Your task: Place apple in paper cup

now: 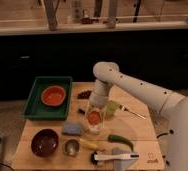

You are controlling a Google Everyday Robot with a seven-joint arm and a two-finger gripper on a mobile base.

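The gripper [93, 121] hangs over the middle of the table [143, 129], clamped on the apple [93, 117] just above the paper cup [93, 131], near right of the green tray [32, 98].

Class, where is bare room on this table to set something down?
The wooden table is bare at right, between thin silver fork and long green pepper. Crowded centre: the claw at the round red-orange apple, beside blue sponge.

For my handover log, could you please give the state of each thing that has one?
claw: down at the apple, over the paper cup
apple: at the claw's tip, over the cup
paper cup: upright, under the apple
orange bowl: upright, in the green tray
maroon bowl: upright, looks empty
metal cup: upright
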